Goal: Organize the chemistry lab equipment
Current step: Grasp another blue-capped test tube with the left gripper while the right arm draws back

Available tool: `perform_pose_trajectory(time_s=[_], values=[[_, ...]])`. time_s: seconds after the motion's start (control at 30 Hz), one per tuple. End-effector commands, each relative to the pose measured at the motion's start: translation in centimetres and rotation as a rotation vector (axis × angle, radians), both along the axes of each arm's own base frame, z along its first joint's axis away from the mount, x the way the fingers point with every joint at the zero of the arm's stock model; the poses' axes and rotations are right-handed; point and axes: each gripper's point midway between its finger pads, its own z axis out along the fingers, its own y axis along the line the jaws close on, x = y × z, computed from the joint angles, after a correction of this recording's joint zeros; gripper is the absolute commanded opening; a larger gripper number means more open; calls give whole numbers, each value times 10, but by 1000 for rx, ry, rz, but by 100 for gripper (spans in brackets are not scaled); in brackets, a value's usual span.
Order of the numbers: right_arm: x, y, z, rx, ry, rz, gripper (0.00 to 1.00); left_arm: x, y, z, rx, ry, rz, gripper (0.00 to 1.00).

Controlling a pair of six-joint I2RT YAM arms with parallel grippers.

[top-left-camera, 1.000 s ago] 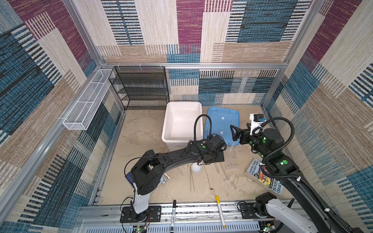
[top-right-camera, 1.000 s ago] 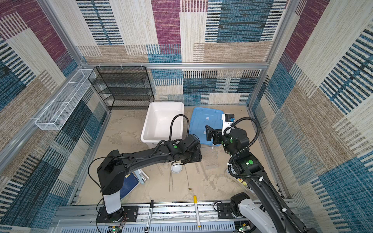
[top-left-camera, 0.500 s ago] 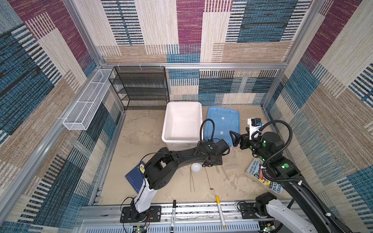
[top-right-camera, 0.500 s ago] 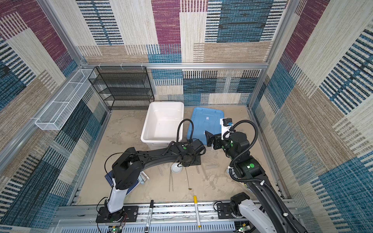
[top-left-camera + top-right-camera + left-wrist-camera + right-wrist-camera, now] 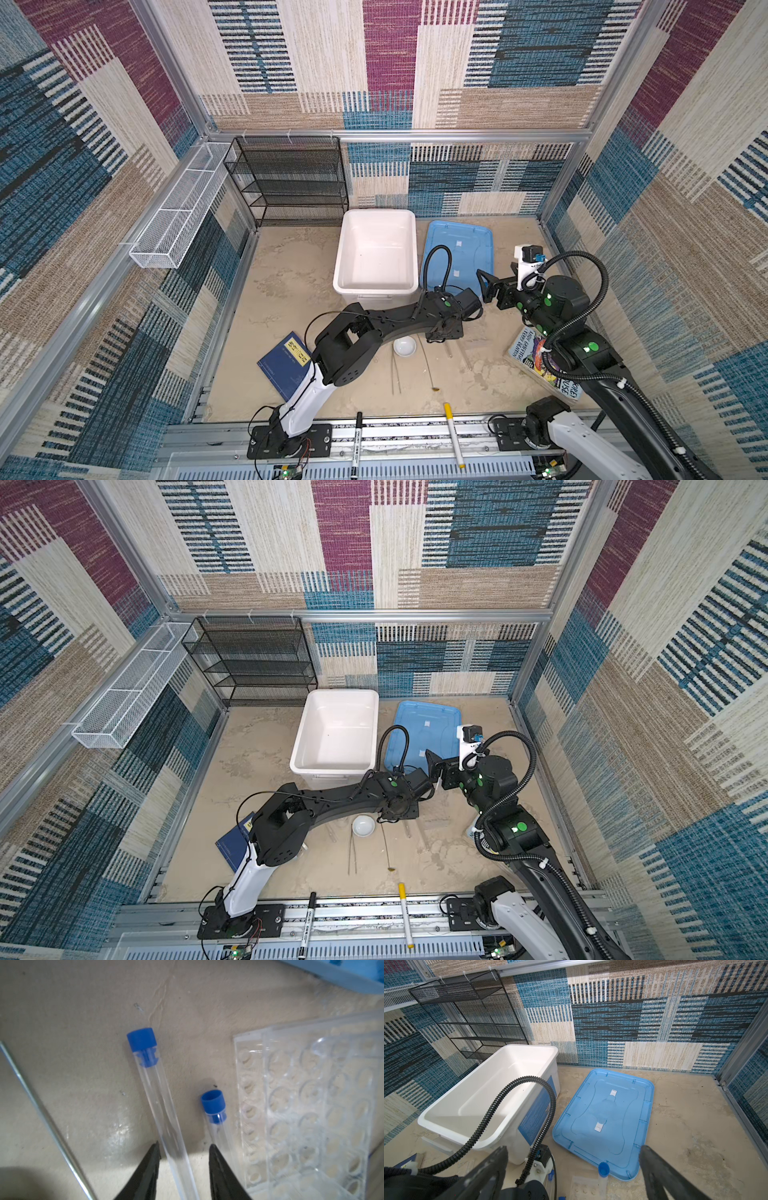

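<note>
1. On the floor [image 5: 291, 291] in front of the bin [image 5: 375, 288], the left gripper [image 5: 183, 1145] is down over a tube [image 5: 158, 1093] that lies flat. Its jaws stand apart, one on each side of the glass, with a gap visible on one side. Nothing is gripped.
2. A second tube [image 5: 213, 1103] sits just beside the rack [image 5: 311, 1105]. It is not seated in a hole. A third tube was not identified.
3. The right gripper [image 5: 574, 1147] hangs near the lid [image 5: 457, 245], jaws wide and empty.
4. The bin is empty. The dish [image 5: 404, 345], tweezers [image 5: 395, 374] and spoon [image 5: 429, 368] lie loose on the floor, near one another but apart.
5. The beaker and rod could not be made out.
6. Assessment: early stage, with no item confirmed stowed. Outstanding are the grasp and placing of this tube, then every other piece.
</note>
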Motion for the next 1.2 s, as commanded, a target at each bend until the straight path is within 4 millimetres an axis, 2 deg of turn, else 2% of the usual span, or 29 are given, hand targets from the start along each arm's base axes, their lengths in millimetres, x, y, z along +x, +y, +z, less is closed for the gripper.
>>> perform_pose_trajectory(time_s=[0.0,0.2,0.33,0.47,0.63,0.87,0.93,1.0,1.07,1.17], values=[[0,-5,5,26,-15,-31,99,1,11,-5,60,7,13,37],[-1,-6,8,46,-24,-41,99,1,17,-8,89,11,18,33],[2,-9,8,37,-27,-62,100,2,19,-14,86,38,29,23],[3,-9,7,36,-26,-62,100,5,17,-10,86,24,17,13],[4,-7,9,36,-26,-53,100,7,22,-5,96,0,15,13],[7,-2,9,66,-22,-40,99,14,26,17,70,-74,15,12],[7,11,6,108,-22,29,100,17,25,21,57,-99,0,11],[11,22,-3,130,26,75,100,18,24,25,42,-122,-19,11],[19,22,-13,128,84,49,100,21,22,32,20,-155,-33,11],[24,26,-16,157,123,69,99,25,20,50,-13,-218,-60,10]])
